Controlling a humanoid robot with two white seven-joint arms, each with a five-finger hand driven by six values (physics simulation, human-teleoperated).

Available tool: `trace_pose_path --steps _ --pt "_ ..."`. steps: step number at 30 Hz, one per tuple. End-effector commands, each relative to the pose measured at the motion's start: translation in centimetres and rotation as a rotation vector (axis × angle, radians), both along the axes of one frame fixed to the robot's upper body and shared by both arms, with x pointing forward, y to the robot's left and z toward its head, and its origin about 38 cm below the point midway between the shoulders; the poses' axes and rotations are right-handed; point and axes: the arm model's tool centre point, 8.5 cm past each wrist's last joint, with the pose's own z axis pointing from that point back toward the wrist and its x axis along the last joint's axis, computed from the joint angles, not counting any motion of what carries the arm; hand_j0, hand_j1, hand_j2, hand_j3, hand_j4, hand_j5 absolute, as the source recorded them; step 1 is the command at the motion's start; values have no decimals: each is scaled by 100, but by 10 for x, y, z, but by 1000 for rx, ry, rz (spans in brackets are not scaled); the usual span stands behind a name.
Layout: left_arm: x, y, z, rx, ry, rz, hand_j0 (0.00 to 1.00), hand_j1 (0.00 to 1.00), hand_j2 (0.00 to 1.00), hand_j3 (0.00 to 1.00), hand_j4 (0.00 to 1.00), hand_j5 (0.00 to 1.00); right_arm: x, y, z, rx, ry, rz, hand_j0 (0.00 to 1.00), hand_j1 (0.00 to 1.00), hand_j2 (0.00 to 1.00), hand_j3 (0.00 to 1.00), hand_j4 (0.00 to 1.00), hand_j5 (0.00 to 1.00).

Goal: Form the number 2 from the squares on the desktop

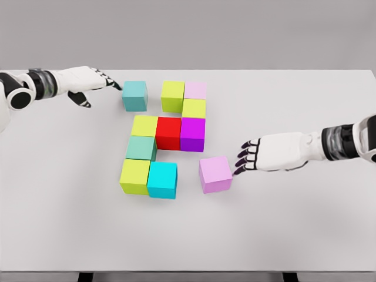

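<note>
Eleven cubes (168, 133) (four yellow-green); left robot hand (88, 82) and right robot hand (258, 154) spread, holding nothing.

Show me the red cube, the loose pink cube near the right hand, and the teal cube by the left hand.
red cube (168, 133), head view, front face
pink cube (214, 174), head view, middle of its top and front
teal cube (134, 96), head view, front face

A white table (294, 235) is seen carrying eleven cubes: nine are clustered touching mid-table, a teal cube (134, 96) and a pink cube (214, 174) set slightly apart.
</note>
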Motion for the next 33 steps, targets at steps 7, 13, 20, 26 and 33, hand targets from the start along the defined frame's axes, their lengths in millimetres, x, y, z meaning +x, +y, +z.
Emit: trace_pose_path --steps 7,13,20,26,33 --pt "-10 12 14 22 -32 -34 88 88 88 88 88 88 21 -8 3 -15 -12 -64 99 99 99 99 99 99" --pt "-12 10 11 27 -28 -42 89 89 89 89 89 89 29 2 6 -2 -22 -54 99 99 99 99 99 99" --pt "-15 9 2 26 -12 -44 89 89 89 89 89 89 26 16 3 -3 -15 -20 99 99 99 99 99 99" --pt "-14 6 0 27 -10 -48 89 89 89 89 89 89 20 23 3 -8 -12 9 99 99 99 99 99 99" --pt "-13 0 1 25 -12 -55 90 90 90 90 90 90 8 34 5 1 -12 57 99 99 99 99 99 99"
